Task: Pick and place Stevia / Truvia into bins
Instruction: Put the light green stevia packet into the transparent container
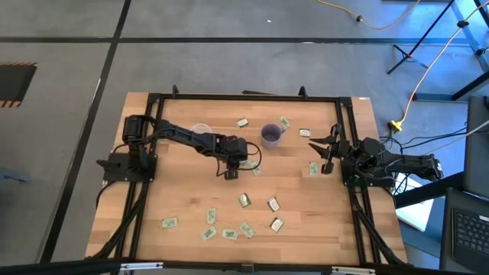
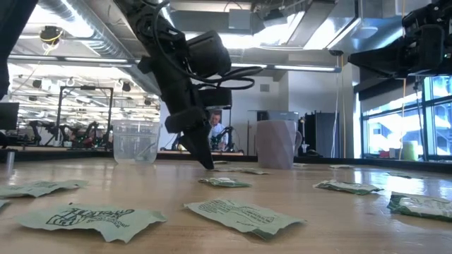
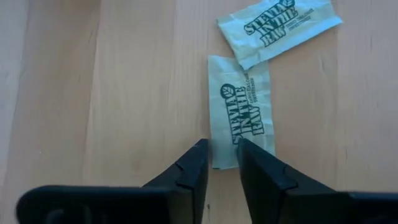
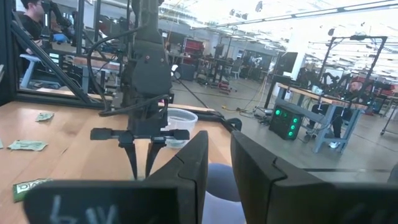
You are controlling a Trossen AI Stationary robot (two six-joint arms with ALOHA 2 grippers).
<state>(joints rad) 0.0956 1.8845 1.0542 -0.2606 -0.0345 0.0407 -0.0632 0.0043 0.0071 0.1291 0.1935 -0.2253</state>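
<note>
Several green-and-white Stevia packets lie flat on the wooden table (image 1: pixel 183 198). The bins stand at the far side: a clear plastic cup (image 1: pixel 201 130) and a purple-grey mug (image 1: pixel 270 135). My left gripper (image 3: pixel 222 152) points steeply down at mid-table, its fingertips a narrow gap apart over the near end of one packet (image 3: pixel 241 106). A second packet (image 3: pixel 280 28) lies just beyond it. My right gripper (image 1: pixel 328 156) waits above the table's right side, narrowly open with nothing between its fingers. My left gripper comes at the packet's near short end (image 3: pixel 225 163) from above, slanting. That end shows flat on the wood in the gap between the fingers, and one finger (image 3: pixel 255 165) covers its corner. Whether the fingertips touch the paper, I cannot tell.
More packets (image 1: pixel 284 121) are scattered near the front edge (image 1: pixel 229 229), at mid-table (image 1: pixel 244 200) and by the mug. A black frame (image 1: pixel 244 97) borders the table. Bare wood lies left of my left gripper.
</note>
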